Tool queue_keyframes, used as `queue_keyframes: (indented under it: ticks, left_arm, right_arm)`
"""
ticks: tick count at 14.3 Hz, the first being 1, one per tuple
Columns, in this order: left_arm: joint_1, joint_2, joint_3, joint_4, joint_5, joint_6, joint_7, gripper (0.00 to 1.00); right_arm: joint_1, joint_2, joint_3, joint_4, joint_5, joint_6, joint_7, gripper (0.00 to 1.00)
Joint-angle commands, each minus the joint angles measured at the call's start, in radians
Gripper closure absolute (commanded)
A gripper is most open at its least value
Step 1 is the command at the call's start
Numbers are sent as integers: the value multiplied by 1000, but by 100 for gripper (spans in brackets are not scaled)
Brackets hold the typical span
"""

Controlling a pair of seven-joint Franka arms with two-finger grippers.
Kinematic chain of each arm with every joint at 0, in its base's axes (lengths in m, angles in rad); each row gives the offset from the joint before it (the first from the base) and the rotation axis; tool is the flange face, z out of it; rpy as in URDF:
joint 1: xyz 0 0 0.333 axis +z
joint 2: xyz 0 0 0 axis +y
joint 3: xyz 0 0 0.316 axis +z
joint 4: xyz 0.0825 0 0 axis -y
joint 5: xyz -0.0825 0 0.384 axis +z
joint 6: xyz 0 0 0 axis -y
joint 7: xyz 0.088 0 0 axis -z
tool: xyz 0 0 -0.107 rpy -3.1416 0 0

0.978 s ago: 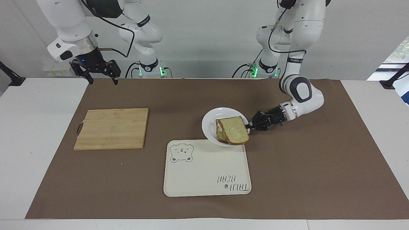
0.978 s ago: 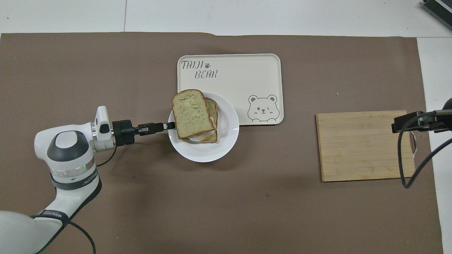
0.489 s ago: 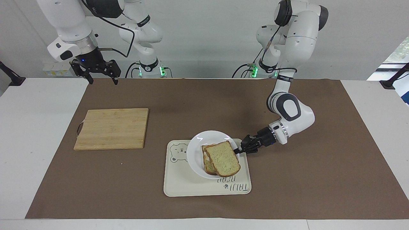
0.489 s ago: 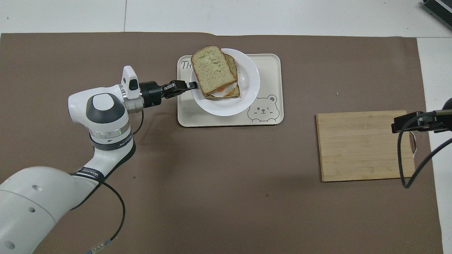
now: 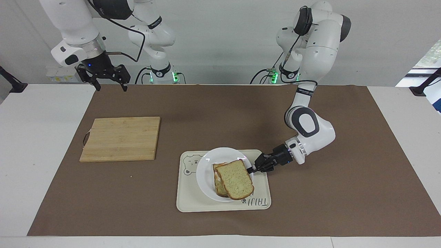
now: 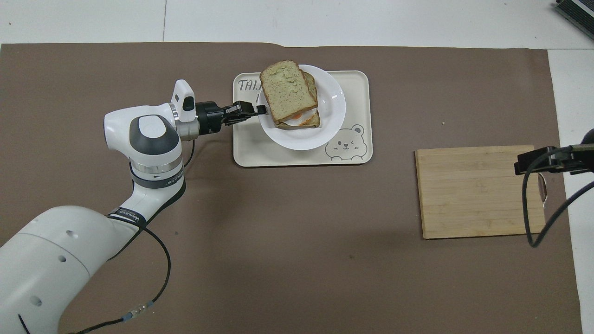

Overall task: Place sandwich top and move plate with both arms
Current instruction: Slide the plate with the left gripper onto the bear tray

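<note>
Plate (image 5: pixel 206 165) and sandwich have travelled a long way in one second: from the brown mat nearer the robots, out over the cream tray (image 5: pixel 193 203), where the plate now hangs or rests with the sandwich top (image 5: pixel 235 179) riding on it. The left gripper (image 5: pixel 250 168) has carried it there, its fingers pinched on the plate's rim at the edge toward the left arm's end of the table. Between the half-second mark and now the shift is small (the travel seems to be slowing), so I judge the carry nearly finished; whether the plate already touches the tray I cannot tell. Only one arm is doing the moving: the right gripper (image 5: pixel 109 78) waits up in the air over the mat's edge by its base, fingers spread, unchanged throughout.

The sandwich top is a tan, speckled slice with a brown crust and a rounded end, lying askew on the lower slice so both show; a strip of egg white and orange peeks out between them in the overhead view. The plate is round, white and glossy with a raised rim. The tray is a matte rounded rectangle with a bear drawing. A pale wooden cutting board (image 5: pixel 120 138) lies toward the right arm's end
</note>
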Motion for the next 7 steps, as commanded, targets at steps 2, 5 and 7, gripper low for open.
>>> queue_keyframes:
  ticks: [2,5,7]
  left_arm:
    - [-27,5,-1,25,90,39,-29,100]
    - [-38,-1,2,-1,96,44,-29,100]
    - [-55,-3,2,-6,96,92,-29,100]
  right_arm:
    - [-7,15,8,21,5,-10,15,0]
    - [-8,13,8,20,5,-10,16,0]
    - [-8,13,8,20,5,-10,16,0]
